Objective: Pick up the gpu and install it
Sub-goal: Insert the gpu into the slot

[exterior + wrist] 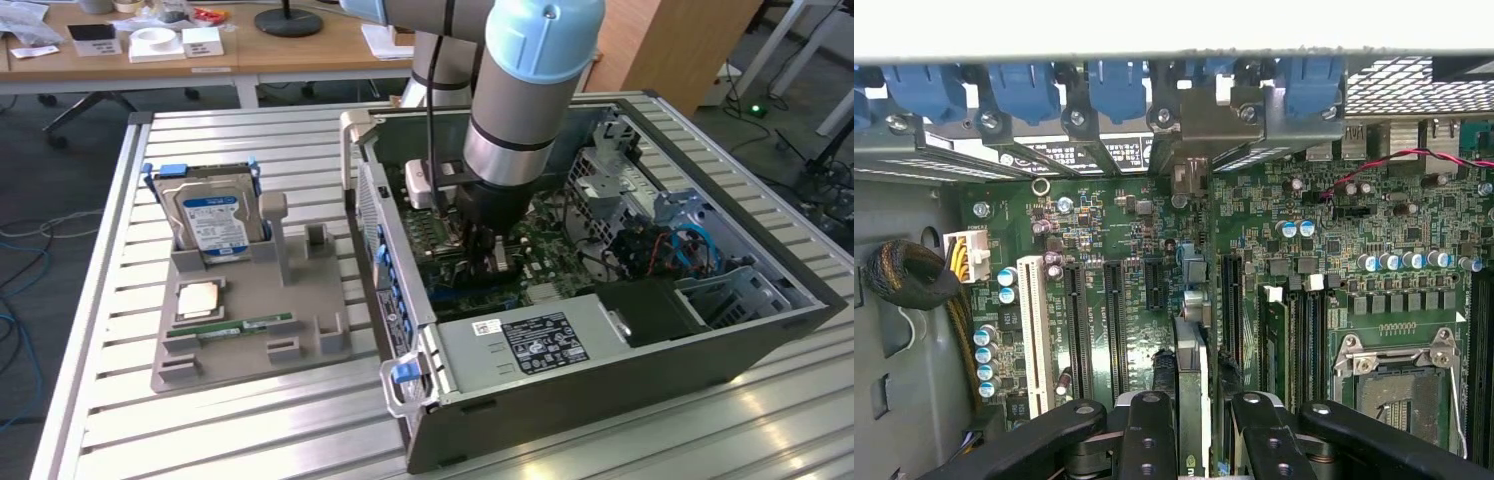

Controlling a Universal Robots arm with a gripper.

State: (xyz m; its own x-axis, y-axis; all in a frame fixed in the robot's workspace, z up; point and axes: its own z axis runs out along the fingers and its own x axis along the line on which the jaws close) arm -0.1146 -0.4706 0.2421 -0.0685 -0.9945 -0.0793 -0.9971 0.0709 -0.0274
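So the gpu [1190, 390] was held edge-on by the gripper [1194, 425], clamped over the motherboard [1124, 225] slots inside the case [641, 360].

Item: gpu [1191, 385], one thin card seen edge-on, dark with a pale metal end bracket [1191, 175] at its far end, standing upright on its long edge. Location: inside the open computer case, over the green motherboard [1114, 225], in line with the long black expansion slots and between two of them. State: pinched between the fingers of my claw [1192, 420].
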